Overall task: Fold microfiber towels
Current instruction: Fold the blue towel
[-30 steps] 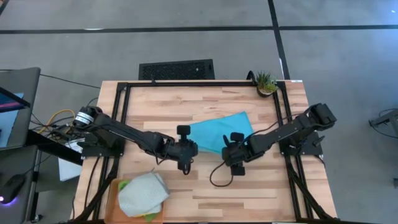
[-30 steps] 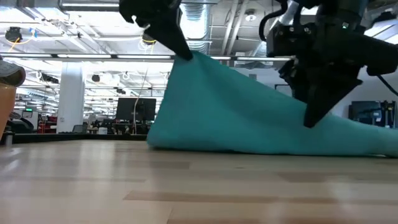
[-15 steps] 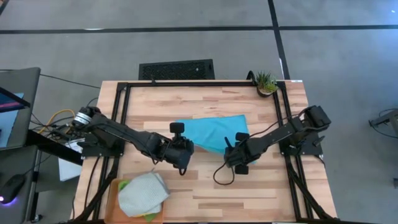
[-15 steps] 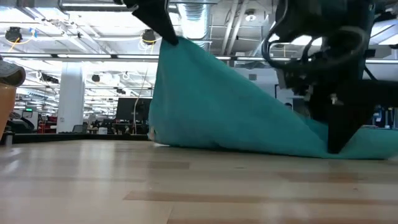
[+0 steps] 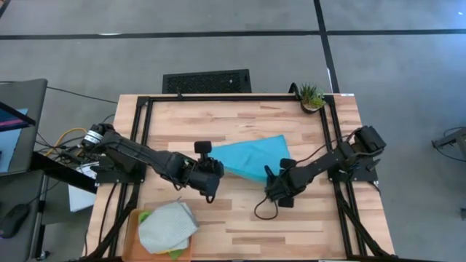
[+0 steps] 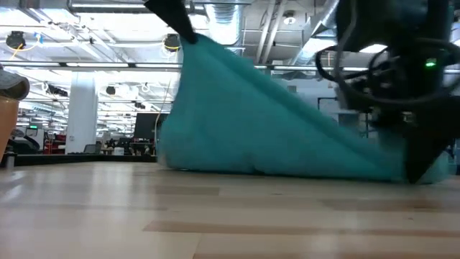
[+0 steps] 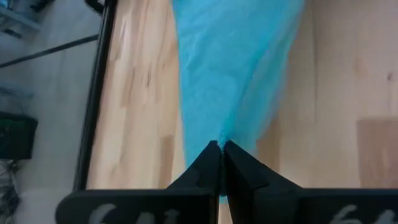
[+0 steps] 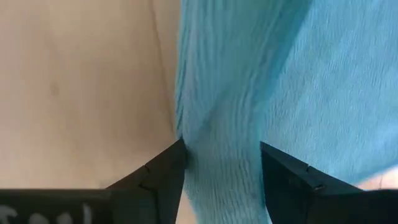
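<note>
The turquoise towel (image 5: 251,156) lies mid-table, one corner raised and the rest sloping down to the wood (image 6: 273,122). My left gripper (image 5: 211,172) is shut on the raised corner, high above the table (image 6: 188,37). My right gripper (image 5: 274,187) is part open around the towel's near right part, low by the table (image 6: 415,169). A light grey towel (image 5: 167,225) lies folded on green and yellow cloths on the orange tray (image 5: 132,234) at the near left. My left gripper pinches a corner of the turquoise towel (image 7: 221,138) between its two fingertips, from above. The corner is lifted high and the cloth runs down from it, drawn fairly taut, to the table. My right gripper has a bunched fold of the towel's near right part (image 8: 221,168) between its two fingers (image 8: 171,165), several layers gathered. The fingers come from above, slanting from the table's right. This end sits low, at or just above the table.
A small potted plant (image 5: 312,97) stands at the far right corner. A black frame (image 5: 142,124) runs along the table's edges. A loose black cable (image 5: 262,211) loops below the right gripper. Bare wood lies near the front edge on the right.
My left gripper has gone toward the table's left edge, still holding its corner high. My right gripper has gone toward the right edge and down, bringing its end of the towel low. The towel has slid leftward and slopes more steeply.
</note>
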Controlling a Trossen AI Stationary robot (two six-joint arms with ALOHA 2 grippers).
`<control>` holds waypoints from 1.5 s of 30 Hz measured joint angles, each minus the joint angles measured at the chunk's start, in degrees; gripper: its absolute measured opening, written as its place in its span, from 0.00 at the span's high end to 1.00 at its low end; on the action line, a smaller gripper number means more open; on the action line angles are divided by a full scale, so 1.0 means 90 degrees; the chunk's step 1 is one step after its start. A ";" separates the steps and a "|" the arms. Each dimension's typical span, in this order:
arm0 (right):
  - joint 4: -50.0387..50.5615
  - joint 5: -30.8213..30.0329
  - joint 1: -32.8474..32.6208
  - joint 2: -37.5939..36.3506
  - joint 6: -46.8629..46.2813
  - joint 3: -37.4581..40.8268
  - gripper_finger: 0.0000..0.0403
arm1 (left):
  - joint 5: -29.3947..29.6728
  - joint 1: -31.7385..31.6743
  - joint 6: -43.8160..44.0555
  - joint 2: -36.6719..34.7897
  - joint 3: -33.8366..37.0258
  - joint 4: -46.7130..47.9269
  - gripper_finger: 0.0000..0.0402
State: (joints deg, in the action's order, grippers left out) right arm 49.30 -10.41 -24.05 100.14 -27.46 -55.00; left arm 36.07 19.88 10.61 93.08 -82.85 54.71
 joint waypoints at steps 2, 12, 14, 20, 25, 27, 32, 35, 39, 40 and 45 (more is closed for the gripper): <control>0.0276 0.0129 -0.0052 -0.0117 -0.0104 0.0037 0.47 | 0.0050 0.0000 0.0002 -0.0063 -0.0002 0.0229 1.00; 0.0542 -0.0125 -0.0197 -0.0490 -0.0337 0.0024 0.48 | 0.0080 -0.0005 0.0329 -0.0062 -0.0005 0.0562 1.00; 0.0525 -0.0290 -0.0193 -0.0493 -0.0337 0.0022 0.49 | 0.0074 -0.0002 0.0326 -0.0061 -0.0005 0.0574 1.00; 0.0551 -0.0496 -0.0143 -0.0493 -0.0301 0.0015 0.71 | 0.0045 -0.0002 0.0369 -0.0061 -0.0005 0.0596 1.00; 0.0815 -0.0722 -0.0146 -0.0493 -0.0233 0.0012 0.96 | 0.0023 -0.0002 0.1004 -0.0061 -0.0005 0.1229 1.00; 0.0903 -0.0893 -0.0100 -0.0555 -0.0233 0.0012 0.96 | 0.0015 -0.0002 0.1334 -0.0061 -0.0005 0.1584 1.00; 0.1042 -0.1494 0.0309 -0.0770 -0.0130 0.0000 0.98 | -0.0048 -0.0009 0.1874 -0.0061 0.0013 0.2078 1.00; 0.0968 -0.1756 0.0677 -0.0887 0.0241 0.0000 0.98 | -0.0436 -0.0068 0.2008 -0.0056 0.0119 0.2114 1.00; 0.0697 -0.2008 0.1251 -0.0913 0.0956 -0.0038 0.98 | -0.0648 -0.0192 0.2201 -0.0056 0.0363 0.2162 1.00; 0.0668 -0.2104 0.1403 -0.0915 0.1140 -0.0061 0.99 | -0.0671 -0.0234 0.2234 -0.0056 0.0430 0.2156 1.00; 0.0289 -0.2352 0.2147 -0.0915 0.1993 -0.0180 0.98 | -0.0806 -0.0560 0.2334 -0.0056 0.0830 0.2145 1.00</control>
State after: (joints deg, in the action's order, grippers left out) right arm 51.91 -31.58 -4.73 91.90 -9.53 -56.62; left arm 28.81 14.84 31.62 92.58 -75.38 74.01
